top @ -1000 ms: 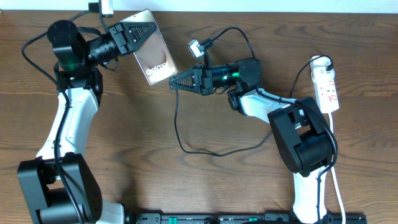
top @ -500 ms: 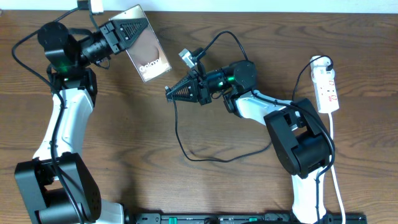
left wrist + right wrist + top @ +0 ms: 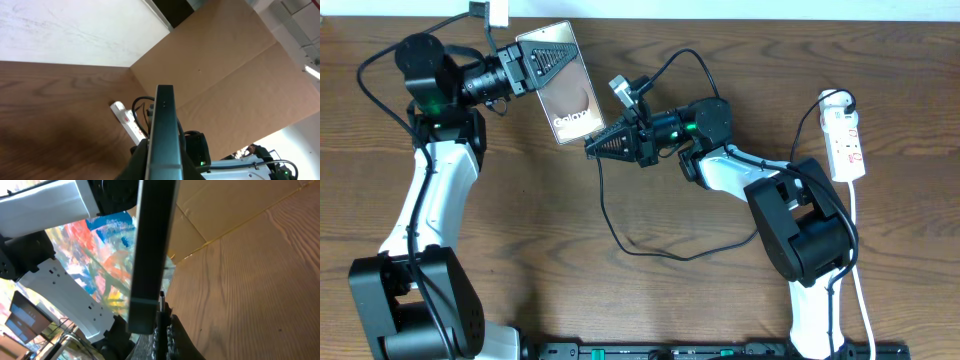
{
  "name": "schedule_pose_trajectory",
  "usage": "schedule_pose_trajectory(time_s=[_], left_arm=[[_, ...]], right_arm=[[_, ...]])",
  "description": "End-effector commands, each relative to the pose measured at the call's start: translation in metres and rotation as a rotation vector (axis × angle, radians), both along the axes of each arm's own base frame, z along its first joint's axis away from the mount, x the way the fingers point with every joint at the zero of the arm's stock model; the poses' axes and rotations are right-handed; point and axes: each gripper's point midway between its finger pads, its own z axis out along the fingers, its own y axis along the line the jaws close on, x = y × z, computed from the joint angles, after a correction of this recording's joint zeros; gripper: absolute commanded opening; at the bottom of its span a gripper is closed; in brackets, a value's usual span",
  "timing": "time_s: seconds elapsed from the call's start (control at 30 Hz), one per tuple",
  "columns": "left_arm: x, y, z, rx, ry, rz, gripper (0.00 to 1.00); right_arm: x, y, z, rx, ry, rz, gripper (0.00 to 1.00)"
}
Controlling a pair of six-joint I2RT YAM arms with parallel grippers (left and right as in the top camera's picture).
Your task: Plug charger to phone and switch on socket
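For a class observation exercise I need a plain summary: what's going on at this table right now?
The left gripper holds the phone lifted and tilted above the table. The right gripper pinches the charger near its tip and points it at the phone's lower edge. Whether it is plugged in cannot be told. The socket lies untouched on the right arm's side.

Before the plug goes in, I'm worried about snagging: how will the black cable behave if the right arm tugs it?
Probably floppy: the cable hangs from the right gripper into a loose loop on the table. Thin, so likely light and easy to drag. Only the gripped tip should be stiff enough to aim at the phone.
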Motion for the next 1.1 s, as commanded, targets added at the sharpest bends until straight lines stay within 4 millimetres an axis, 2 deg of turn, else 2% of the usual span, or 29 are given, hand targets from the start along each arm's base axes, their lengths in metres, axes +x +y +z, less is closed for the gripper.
schedule_pose_trajectory(time_s=[0.0,0.13,0.37,0.77,1.07], left_arm=[[0.001,0.001,0.007,0.018,-0.06,0.009,0.07],[0.003,0.002,0.006,0.029,-0.087,0.019,0.07],[0.024,0.012,-0.004,0.013,0.004,0.149,0.08],[0.022,0.012,-0.005,0.034,-0.037,0.141,0.07],[0.022,0.012,-0.005,-0.017,0.067,0.139,0.07]], right_arm=[[0.001,0.004,0.009,0.028,-0.021,-0.016,0.01],[0.0,0.005,0.009,0.029,-0.023,-0.012,0.01],[-0.001,0.006,0.009,0.029,-0.023,-0.011,0.01],[-0.001,0.005,0.008,0.027,-0.023,-0.008,0.01],[0.001,0.006,0.008,0.024,-0.012,-0.014,0.01]])
